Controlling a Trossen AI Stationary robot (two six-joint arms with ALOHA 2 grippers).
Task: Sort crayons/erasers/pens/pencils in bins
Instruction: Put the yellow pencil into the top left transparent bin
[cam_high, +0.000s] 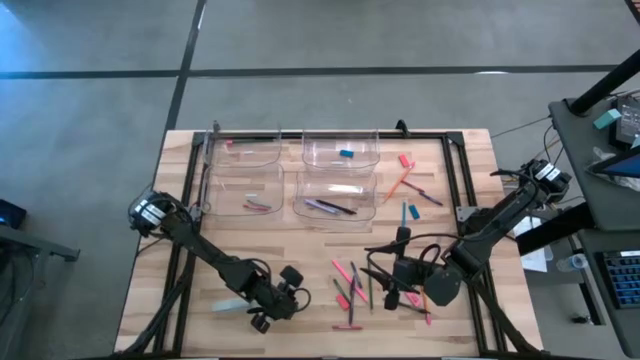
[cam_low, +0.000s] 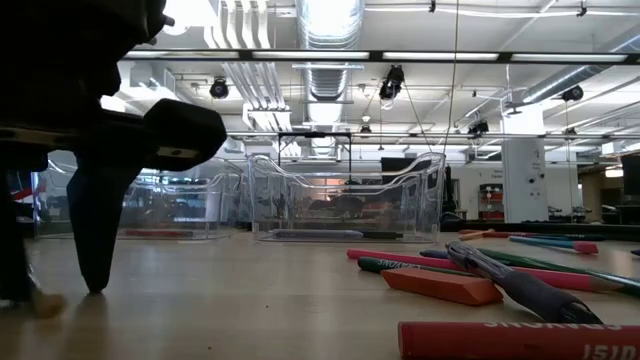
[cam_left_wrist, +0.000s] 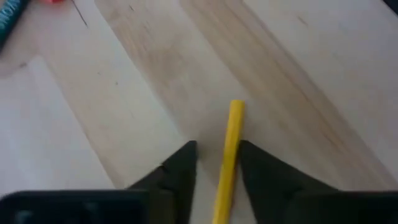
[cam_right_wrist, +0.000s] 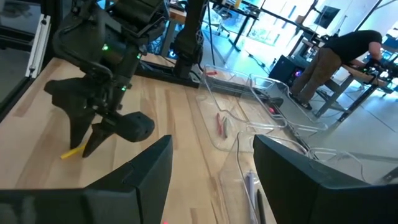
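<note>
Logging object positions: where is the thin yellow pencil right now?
The thin yellow pencil lies on the wooden table between the left gripper fingers, at the table's near-left part in the high view.

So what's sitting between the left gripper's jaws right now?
A yellow pencil lies on the wooden table between the jaws of the left gripper, running lengthwise through the gap. The left wrist view shows it plainly; the right wrist view shows its end beside that gripper.
</note>
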